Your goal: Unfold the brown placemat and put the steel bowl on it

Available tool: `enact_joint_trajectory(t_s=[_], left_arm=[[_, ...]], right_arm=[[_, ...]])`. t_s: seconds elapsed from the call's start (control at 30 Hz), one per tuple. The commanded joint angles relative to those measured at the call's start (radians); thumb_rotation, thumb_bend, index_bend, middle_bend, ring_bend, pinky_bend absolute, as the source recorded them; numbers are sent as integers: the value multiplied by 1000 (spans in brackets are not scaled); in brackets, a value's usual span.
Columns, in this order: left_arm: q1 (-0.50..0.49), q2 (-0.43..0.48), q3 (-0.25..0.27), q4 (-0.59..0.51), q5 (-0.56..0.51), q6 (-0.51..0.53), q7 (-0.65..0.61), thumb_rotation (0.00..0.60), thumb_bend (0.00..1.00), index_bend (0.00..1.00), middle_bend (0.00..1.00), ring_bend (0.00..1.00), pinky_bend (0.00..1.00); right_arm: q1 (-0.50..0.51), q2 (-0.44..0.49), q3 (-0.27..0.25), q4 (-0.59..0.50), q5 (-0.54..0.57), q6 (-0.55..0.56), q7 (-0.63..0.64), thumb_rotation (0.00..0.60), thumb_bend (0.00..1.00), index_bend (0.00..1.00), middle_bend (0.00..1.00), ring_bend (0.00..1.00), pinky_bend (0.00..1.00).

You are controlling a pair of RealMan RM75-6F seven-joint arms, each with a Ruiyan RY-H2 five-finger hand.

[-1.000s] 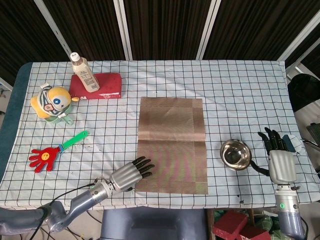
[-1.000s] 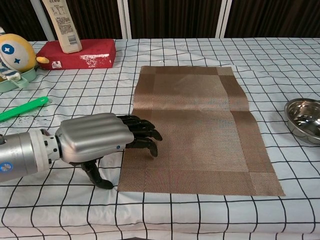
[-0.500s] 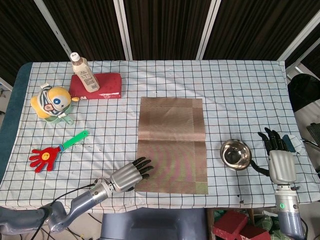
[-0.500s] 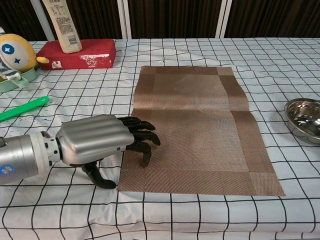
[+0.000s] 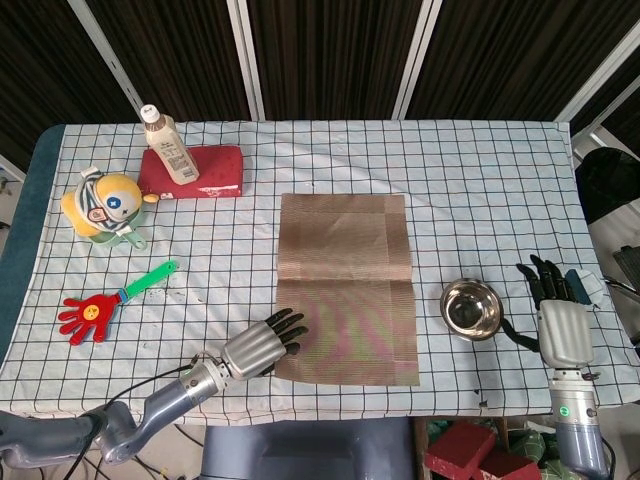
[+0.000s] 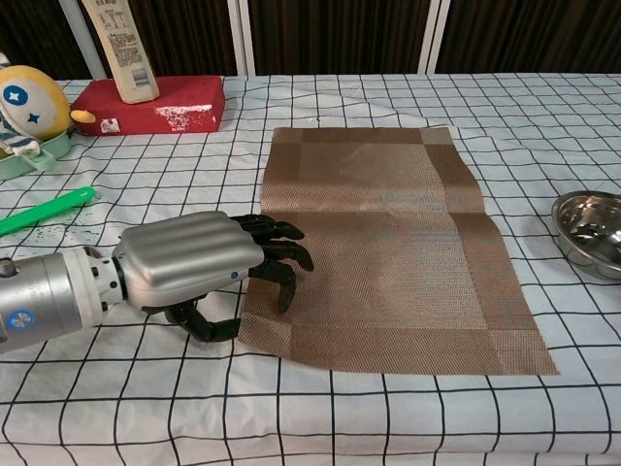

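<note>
The brown placemat (image 5: 346,285) (image 6: 388,233) lies spread out in the middle of the checked table, with a crease across its middle. My left hand (image 5: 258,346) (image 6: 194,267) is at its near left corner. The fingers curl on top of the mat and the thumb is tucked at the edge, pinching the corner, which sits slightly raised. The steel bowl (image 5: 471,309) (image 6: 591,231) stands upright on the cloth to the right of the mat, apart from it. My right hand (image 5: 560,322) rests further right of the bowl, fingers spread, holding nothing.
A red block (image 5: 195,172) with a bottle (image 5: 167,145) on it stands at the back left. A yellow toy figure (image 5: 104,206) and a green-handled red hand clapper (image 5: 110,303) lie on the left side. The table's front edge runs just below both hands.
My left hand's fingers have curled in and the thumb has come to the mat's edge. The near left corner has lifted and shifted slightly inward. The right hand and the bowl have not moved.
</note>
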Motion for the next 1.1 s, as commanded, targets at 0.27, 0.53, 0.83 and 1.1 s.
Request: enact_joint_trajectory(t_s=[0.27, 0.53, 0.83, 1.1], left_arm=[[-4, -23, 1, 26, 3, 16, -16, 600, 404, 438, 184, 49, 107], [3, -28, 10, 54, 29, 66, -57, 600, 410, 533, 238, 59, 114], [12, -5, 19, 57, 50, 116, -93, 600, 413, 618, 273, 65, 120], [7, 5, 19, 35, 66, 134, -110, 600, 416, 621, 273, 65, 120]], right_arm=[[-1, 0, 4, -1, 3, -2, 0, 600, 171, 166, 51, 42, 161], [-2, 0, 4, -2, 2, -3, 1, 600, 172, 166, 51, 42, 161], [-4, 0, 7, -2, 0, 0, 6, 600, 172, 166, 51, 42, 161], [-4, 0, 19, -1, 15, -1, 12, 600, 173, 166, 51, 42, 161]])
